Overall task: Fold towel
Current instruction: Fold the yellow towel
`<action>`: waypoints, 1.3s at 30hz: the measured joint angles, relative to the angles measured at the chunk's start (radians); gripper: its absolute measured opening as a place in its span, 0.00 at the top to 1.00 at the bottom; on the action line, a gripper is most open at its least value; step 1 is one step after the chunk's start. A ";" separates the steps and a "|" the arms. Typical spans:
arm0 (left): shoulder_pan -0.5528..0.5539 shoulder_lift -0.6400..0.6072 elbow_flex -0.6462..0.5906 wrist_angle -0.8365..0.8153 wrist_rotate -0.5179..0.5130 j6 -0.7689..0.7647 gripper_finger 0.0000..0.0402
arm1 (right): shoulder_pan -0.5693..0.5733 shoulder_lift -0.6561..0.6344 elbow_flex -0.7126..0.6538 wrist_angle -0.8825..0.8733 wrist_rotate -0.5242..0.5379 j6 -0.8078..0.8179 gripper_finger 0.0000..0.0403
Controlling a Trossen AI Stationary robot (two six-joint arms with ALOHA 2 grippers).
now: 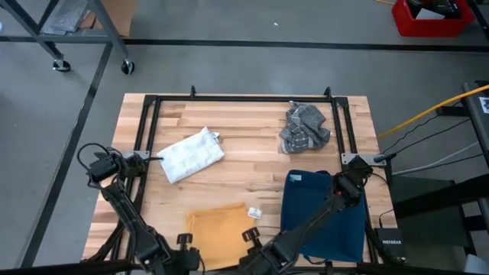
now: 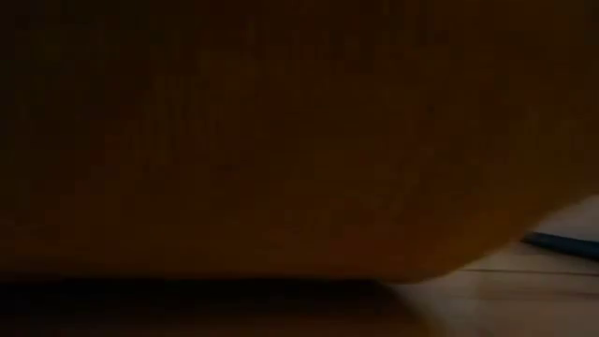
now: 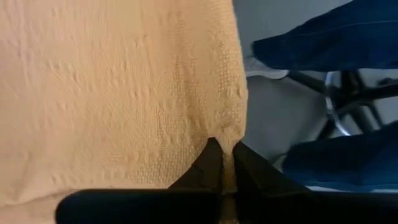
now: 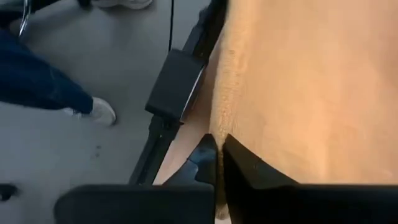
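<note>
My left gripper [image 3: 225,163] is pinched shut on the edge of the yellow towel [image 3: 118,93]; a thin fold of the cloth runs up between the 2 dark fingers [image 3: 208,163] and the rest of the towel spreads away in front of them. My right gripper [image 4: 217,155] is pressed together the same way on the opposite edge of that towel [image 4: 311,81], with the cloth filling the space ahead of and to one side of its fingers [image 4: 239,163].

From above, the yellow towel [image 1: 218,237] is at the near edge of the wooden table [image 1: 252,164], its near edge held up off the table by both of my grippers, the left one [image 1: 183,243] at one corner, the right one [image 1: 250,235] at the other. Just beside my right gripper stands a blue bin [image 1: 321,218], under my right arm. Well ahead of my left gripper sits a folded white towel [image 1: 191,155], and well ahead of my right gripper a crumpled grey checked towel [image 1: 306,127]. A small white tag [image 1: 255,212] lies just ahead of my right gripper, between the yellow towel and the blue bin.

The low camera is almost wholly covered by dark yellowish cloth close to it. Past my jaws, beyond the table edge, I see a person's blue trouser leg [image 4: 37,78] and a pale shoe [image 4: 102,112] on the grey floor.

A red bin [image 1: 432,17] stands on the floor far off; I cannot tell what is in it.
</note>
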 joint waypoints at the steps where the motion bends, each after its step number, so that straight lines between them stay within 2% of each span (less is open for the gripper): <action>1: -0.002 0.000 0.016 -0.007 0.002 0.000 0.98 | -0.001 0.000 0.021 -0.023 0.022 0.013 0.96; 5: -0.004 -0.001 0.083 -0.062 0.002 0.007 0.99 | -0.003 0.000 0.106 -0.129 0.090 0.049 0.96; 9: -0.004 -0.002 0.134 -0.224 -0.018 -0.001 0.98 | -0.011 0.000 0.154 -0.178 0.175 0.053 0.98; 16: 0.014 -0.002 0.160 -0.485 -0.102 -0.084 0.98 | -0.060 0.000 0.148 -0.216 0.292 0.053 0.96; 24: 0.060 -0.002 0.159 -0.662 -0.153 -0.174 0.99 | -0.146 0.000 0.070 -0.228 0.300 0.053 0.96; 32: 0.115 -0.002 0.077 -0.687 -0.184 -0.214 0.94 | -0.208 0.000 -0.013 -0.215 0.299 0.050 0.96; 39: 0.160 -0.002 -0.012 -0.698 -0.184 -0.301 0.95 | -0.260 -0.001 -0.077 -0.148 0.298 -0.019 0.96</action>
